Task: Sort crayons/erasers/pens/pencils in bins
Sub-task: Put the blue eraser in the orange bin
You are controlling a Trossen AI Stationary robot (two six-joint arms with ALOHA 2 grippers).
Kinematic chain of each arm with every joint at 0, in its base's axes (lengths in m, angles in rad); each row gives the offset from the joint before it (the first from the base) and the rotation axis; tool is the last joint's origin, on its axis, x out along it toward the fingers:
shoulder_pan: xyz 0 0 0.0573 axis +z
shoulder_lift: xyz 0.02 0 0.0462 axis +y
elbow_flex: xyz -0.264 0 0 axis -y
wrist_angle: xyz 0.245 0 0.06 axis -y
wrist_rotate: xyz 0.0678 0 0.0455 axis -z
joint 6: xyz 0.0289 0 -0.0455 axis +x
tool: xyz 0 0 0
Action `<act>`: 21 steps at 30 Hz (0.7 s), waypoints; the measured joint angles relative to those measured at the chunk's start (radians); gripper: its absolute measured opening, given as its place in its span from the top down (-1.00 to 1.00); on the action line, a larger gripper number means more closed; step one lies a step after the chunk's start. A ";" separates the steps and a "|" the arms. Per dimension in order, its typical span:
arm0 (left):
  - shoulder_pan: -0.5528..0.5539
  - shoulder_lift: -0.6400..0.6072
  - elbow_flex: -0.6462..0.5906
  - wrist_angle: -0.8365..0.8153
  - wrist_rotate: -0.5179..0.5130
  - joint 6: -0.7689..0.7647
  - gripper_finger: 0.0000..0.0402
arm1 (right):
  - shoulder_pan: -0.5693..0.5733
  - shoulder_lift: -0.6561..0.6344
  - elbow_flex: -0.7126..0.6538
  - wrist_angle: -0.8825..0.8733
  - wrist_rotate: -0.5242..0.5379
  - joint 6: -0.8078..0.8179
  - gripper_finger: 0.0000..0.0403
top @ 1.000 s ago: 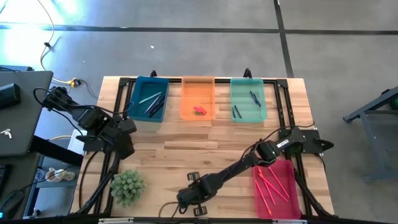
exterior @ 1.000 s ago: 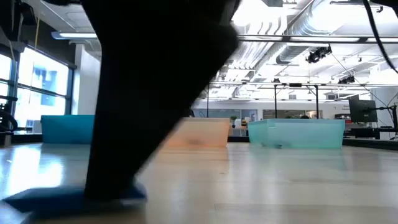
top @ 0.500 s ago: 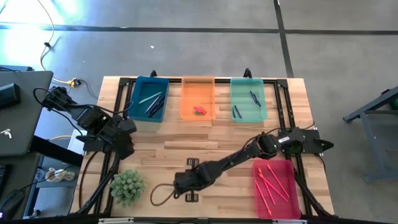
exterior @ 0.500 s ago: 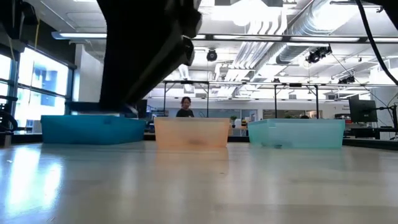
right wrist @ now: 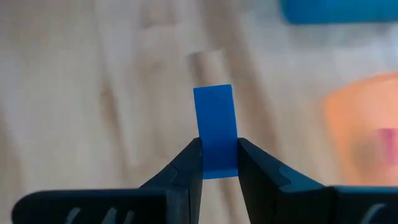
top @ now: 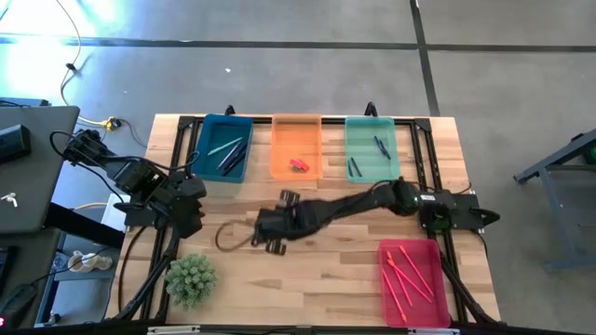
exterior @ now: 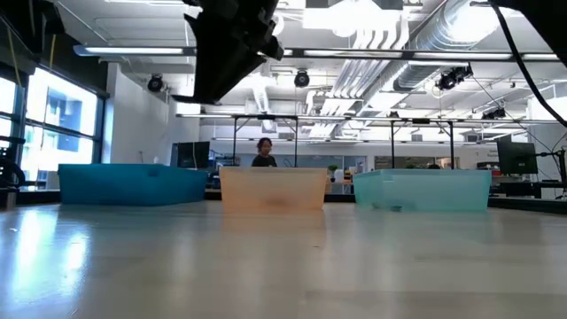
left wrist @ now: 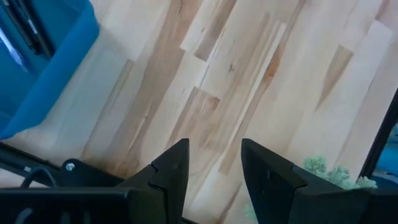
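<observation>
Right gripper [right wrist: 219, 163]: above mid-table, in front of the orange bin [top: 297, 147]; fingers [right wrist: 189, 165] pinched on a blue eraser [right wrist: 216, 128], which sticks out past the tips, clear of the tabletop [top: 326, 270].
Left gripper [left wrist: 214, 158]: idle at table's left edge nr the blue bin [top: 223, 147]; fingers apart w/ a gap, nothing between.
Bins: blue, orange, teal bin [top: 372, 149] in a row along far edge; pink bin [top: 413, 281] at near right.
Orange bin contents: pink-red eraser [top: 298, 165].
Blue, teal, pink bins: thin sticks inside.
Misc: small green plant [top: 191, 277], near left.
</observation>
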 joint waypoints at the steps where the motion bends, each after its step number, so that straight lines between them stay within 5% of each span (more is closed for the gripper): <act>1: 0.000 0.000 0.000 0.001 -0.004 0.000 0.34 | -0.015 -0.010 0.000 0.000 0.011 -0.006 0.63; 13: 0.001 0.001 0.000 0.022 -0.096 0.000 0.34 | -0.225 -0.077 0.002 -0.033 0.069 -0.129 0.63; 21: 0.001 0.002 0.000 0.022 -0.240 -0.061 0.34 | -0.387 -0.077 0.002 -0.033 -0.030 -0.308 0.63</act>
